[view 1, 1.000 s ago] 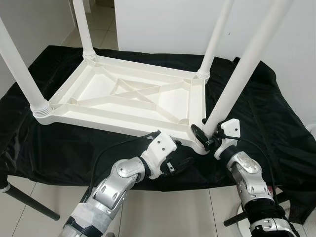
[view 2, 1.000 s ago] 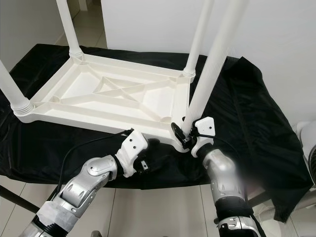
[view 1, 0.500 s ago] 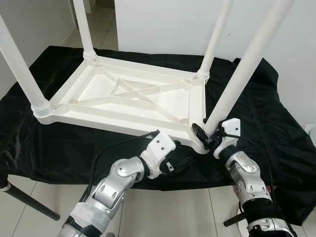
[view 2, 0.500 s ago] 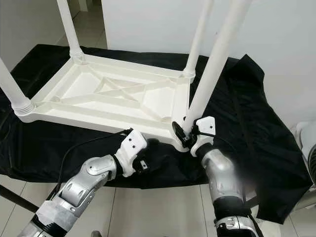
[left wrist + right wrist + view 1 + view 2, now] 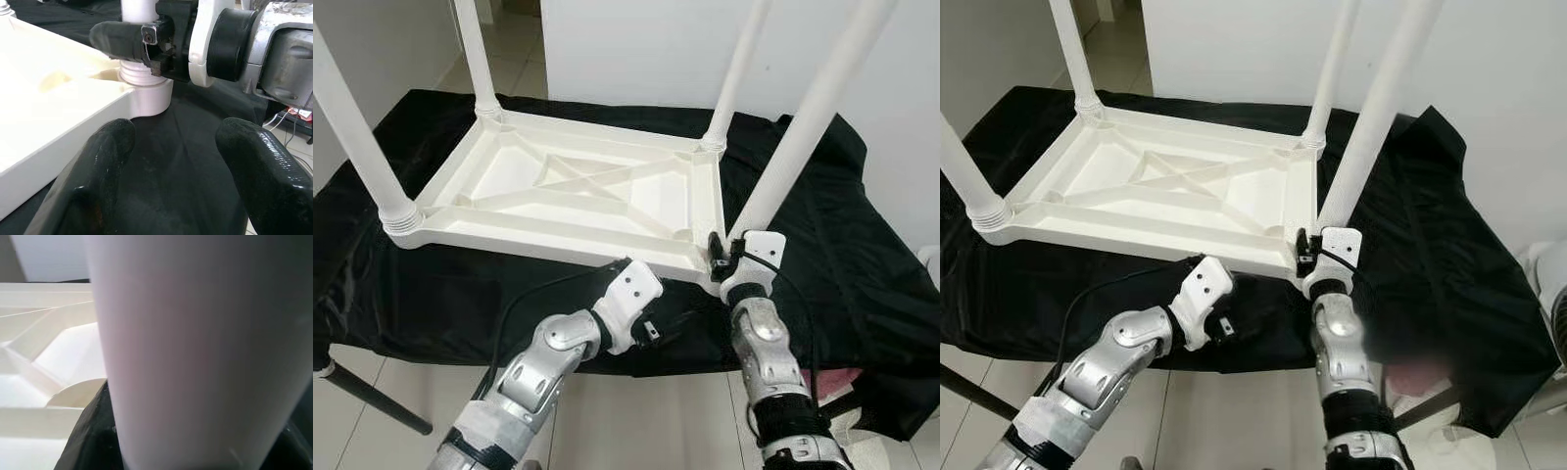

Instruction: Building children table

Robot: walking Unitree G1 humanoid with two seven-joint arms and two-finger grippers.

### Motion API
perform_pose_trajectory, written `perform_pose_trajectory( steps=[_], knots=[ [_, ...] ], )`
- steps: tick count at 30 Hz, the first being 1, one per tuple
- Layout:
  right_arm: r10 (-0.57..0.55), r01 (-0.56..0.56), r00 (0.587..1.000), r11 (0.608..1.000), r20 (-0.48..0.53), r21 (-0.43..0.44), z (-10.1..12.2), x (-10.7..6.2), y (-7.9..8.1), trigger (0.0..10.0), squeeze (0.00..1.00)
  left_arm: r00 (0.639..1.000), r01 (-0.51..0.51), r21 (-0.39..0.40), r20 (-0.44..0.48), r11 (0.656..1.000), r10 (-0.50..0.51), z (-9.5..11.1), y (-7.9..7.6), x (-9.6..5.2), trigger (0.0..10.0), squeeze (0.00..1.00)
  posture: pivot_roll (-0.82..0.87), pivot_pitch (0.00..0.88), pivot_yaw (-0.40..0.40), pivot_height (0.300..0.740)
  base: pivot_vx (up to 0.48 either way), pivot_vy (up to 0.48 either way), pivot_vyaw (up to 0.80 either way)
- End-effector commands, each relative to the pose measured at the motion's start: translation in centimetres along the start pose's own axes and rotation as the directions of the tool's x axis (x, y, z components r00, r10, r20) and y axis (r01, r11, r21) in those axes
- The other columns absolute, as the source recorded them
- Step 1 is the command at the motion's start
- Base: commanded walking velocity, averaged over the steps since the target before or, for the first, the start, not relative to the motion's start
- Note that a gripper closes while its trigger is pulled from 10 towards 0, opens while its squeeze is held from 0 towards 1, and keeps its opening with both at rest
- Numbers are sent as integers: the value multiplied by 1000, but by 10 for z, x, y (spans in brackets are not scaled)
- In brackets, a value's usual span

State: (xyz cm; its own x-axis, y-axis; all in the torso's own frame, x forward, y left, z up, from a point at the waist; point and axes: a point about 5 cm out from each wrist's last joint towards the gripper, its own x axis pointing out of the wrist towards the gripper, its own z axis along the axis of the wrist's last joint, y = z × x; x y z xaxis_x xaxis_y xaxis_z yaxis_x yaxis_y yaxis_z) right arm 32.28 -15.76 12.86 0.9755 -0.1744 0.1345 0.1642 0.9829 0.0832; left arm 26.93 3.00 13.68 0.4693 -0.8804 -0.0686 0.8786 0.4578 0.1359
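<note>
A white plastic children's table (image 5: 578, 196) lies upside down on a black cloth-covered surface (image 5: 842, 225), with four white tubular legs pointing up, their tops cut off by the frame edge. The right gripper (image 5: 719, 257) is clamped around the base of the near-right white leg (image 5: 793, 147), just above its ribbed collar; in the right wrist view the leg is so close that it hides most of the fingers. The left gripper (image 5: 171, 166) hovers over the cloth beside that same corner, fingers spread wide and holding nothing.
</note>
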Motion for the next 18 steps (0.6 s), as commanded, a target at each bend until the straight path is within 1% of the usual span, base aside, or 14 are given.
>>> perform_pose_trajectory(
  steps=[1, 3, 4, 5, 6, 7, 10, 15, 16, 17, 18],
  knots=[
    [-104, 104, 994, 995, -41, -1, -7, -2, -10, 10000, 0, 999, 46, 1, 7, 999, -46, 3, -3, 2, 10000, 0, 4, 73, -61, 740, 0, 0, 0],
    [-231, 235, 969, 971, -85, 41, -10, -5, -4, 10000, 0, 999, 44, -3, 7, 999, -44, 3, -4, 2, 10000, 0, 9, 71, -65, 740, 0, 0, 0],
    [-249, 252, 964, 967, -90, 27, -10, -5, 1, 10000, 0, 999, 44, -5, 8, 999, -43, 3, -5, 3, 10000, 0, 12, 70, -66, 740, 0, 0, 0],
    [-249, 252, 964, 967, -90, 27, -10, -5, 1, 10000, 0, 999, 44, -5, 8, 999, -43, 3, -5, 3, 10000, 0, 12, 70, -66, 740, 0, 0, 0],
    [-235, 239, 967, 971, -96, 23, -10, -4, 4, 10000, 0, 999, 43, -6, 8, 999, -43, 3, -5, 3, 10000, 0, 13, 69, -66, 740, 0, 0, 0],
    [-226, 227, 970, 974, -90, 7, -9, -2, 6, 10000, 0, 999, 43, -6, 7, 999, -43, 2, -5, 3, 10000, 0, 16, 68, -67, 740, 0, 0, 0],
    [-217, 216, 973, 976, -80, -11, -8, -1, 7, 10000, 0, 999, 39, -4, 5, 999, -39, 2, -4, 2, 10000, 0, 22, 67, -72, 740, 0, 0, 0],
    [-200, 200, 977, 980, -67, -14, -7, -1, 11, 10000, 0, 1000, 28, -2, 4, 1000, -28, 3, -1, 1, 10000, 0, 25, 67, -73, 740, 0, 0, 0],
    [-163, 164, 985, 986, -52, 15, -6, -2, 14, 10000, 349, 1000, 26, -3, 4, 1000, -26, 3, -1, 0, 10000, 0, 26, 67, -74, 740, 0, 0, 0],
    [-163, 164, 985, 986, -52, 15, -6, -2, 14, 10000, 349, 1000, 26, -3, 4, 1000, -26, 3, -1, 0, 10000, 0, 26, 67, -74, 740, 0, 0, 0],
    [-119, 120, 993, 991, -27, 50, -3, -4, 16, 10000, 1000, 1000, 26, -3, 5, 1000, -26, 3, -2, 0, 10000, 0, 28, 68, -74, 740, 0, 0, 0]
  ],
)
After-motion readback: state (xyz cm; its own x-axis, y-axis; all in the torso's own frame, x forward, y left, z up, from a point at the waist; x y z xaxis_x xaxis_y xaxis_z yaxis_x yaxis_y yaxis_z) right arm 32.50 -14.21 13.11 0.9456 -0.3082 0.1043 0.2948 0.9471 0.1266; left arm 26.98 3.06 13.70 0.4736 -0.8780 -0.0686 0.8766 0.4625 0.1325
